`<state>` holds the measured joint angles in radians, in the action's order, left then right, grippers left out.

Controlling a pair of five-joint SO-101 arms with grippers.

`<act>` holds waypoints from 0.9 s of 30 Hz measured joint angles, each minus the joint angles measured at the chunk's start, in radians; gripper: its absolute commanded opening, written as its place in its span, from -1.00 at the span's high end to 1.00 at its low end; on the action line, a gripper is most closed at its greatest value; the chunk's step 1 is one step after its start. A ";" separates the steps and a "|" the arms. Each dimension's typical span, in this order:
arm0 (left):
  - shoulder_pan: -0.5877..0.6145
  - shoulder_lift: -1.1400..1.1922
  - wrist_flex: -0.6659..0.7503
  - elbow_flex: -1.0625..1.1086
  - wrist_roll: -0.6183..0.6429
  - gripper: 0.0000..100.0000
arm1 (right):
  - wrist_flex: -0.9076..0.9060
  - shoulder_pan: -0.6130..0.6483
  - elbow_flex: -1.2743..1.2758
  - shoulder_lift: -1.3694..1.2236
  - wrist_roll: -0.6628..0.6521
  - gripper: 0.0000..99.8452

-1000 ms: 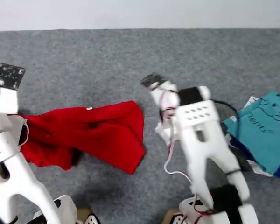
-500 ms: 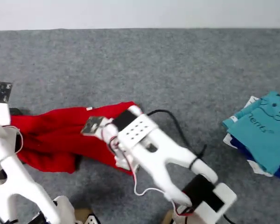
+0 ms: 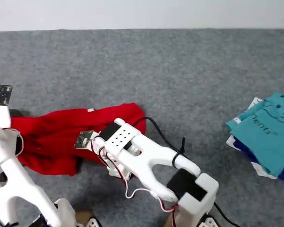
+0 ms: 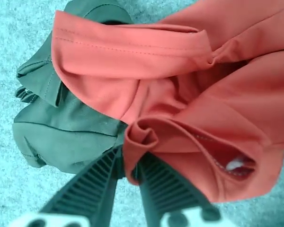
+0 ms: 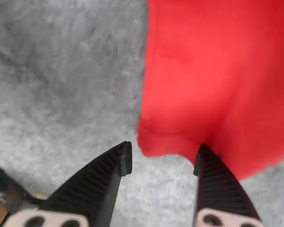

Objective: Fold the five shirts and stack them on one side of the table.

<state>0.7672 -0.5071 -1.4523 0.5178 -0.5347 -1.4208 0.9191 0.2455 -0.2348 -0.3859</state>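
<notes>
A crumpled red shirt (image 3: 61, 135) lies at the table's left. My left gripper (image 4: 130, 165) is shut on a rolled fold of the red shirt (image 4: 180, 109), with a dark green cloth (image 4: 61, 137) beneath it. The left arm (image 3: 2, 142) stands at the shirt's left end. The right arm (image 3: 128, 144) stretches across to the shirt's near right edge. My right gripper (image 5: 163, 158) is open just above the carpet, its fingers either side of a corner of the red shirt (image 5: 213, 80). A stack of folded shirts (image 3: 265, 135), teal on top, sits at the far right.
Grey carpet (image 3: 180, 71) covers the whole table. A cable (image 3: 165, 139) runs along the right arm. Both arm bases stand at the near edge. Open carpet lies between the red shirt and the folded stack, and behind them.
The right arm has swung from the table's middle leftward and down onto the red shirt's near edge. The left arm drew slightly toward the near edge with the shirt's end.
</notes>
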 measured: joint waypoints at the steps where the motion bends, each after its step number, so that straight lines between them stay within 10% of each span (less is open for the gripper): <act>1: 0.000 0.000 0.000 0.000 0.000 0.99 | 0.012 0.002 0.000 -0.015 0.000 0.55; 27: 0.000 -0.006 0.000 0.023 -0.003 0.99 | -0.190 0.006 -0.341 -0.313 0.000 0.98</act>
<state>0.7672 -0.5132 -1.4523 0.5409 -0.5378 -1.6111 0.9252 -0.0951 -0.5478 -0.3859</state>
